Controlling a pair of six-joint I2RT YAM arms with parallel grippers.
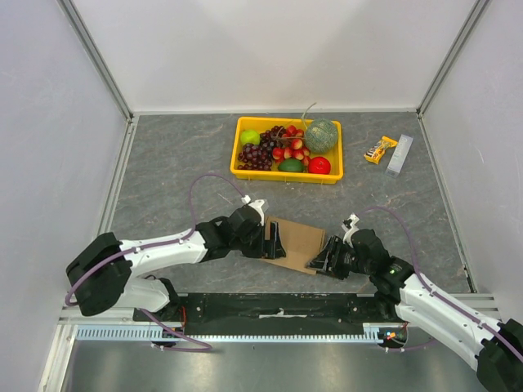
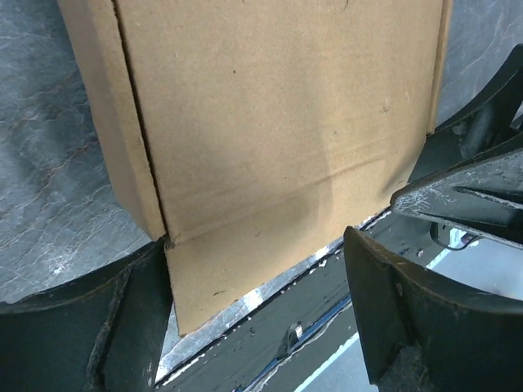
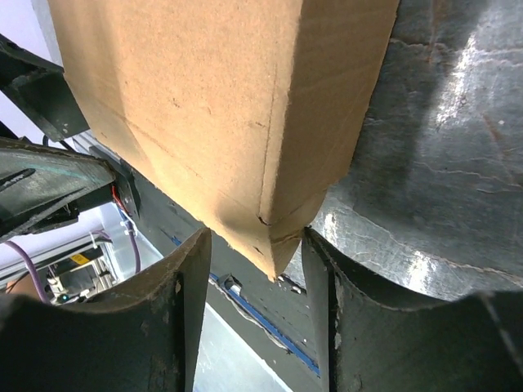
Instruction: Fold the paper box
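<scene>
Fingers (image 2: 122, 327) of the left gripper (image 2: 253, 245) fill the foreground of its wrist view, spread wide and released, straddling one end of the box (image 2: 278, 122); one pad touches the creased corner and the other stands clear, so I judge it is steadying or lining up, not pinching. At the other end, the right gripper (image 3: 255, 233) has a folded corner of the box (image 3: 188, 106) between its fingers, both tips close against the cardboard; whether it clamps or merely brackets, I cannot tell. From above, the box (image 1: 296, 241) lies on the table (image 1: 163, 163) near its front edge, between left gripper (image 1: 272, 243) and right gripper (image 1: 325, 261), probably so each arm can work one side. A fruit tray (image 1: 286, 175) sits well behind, out of the way.
</scene>
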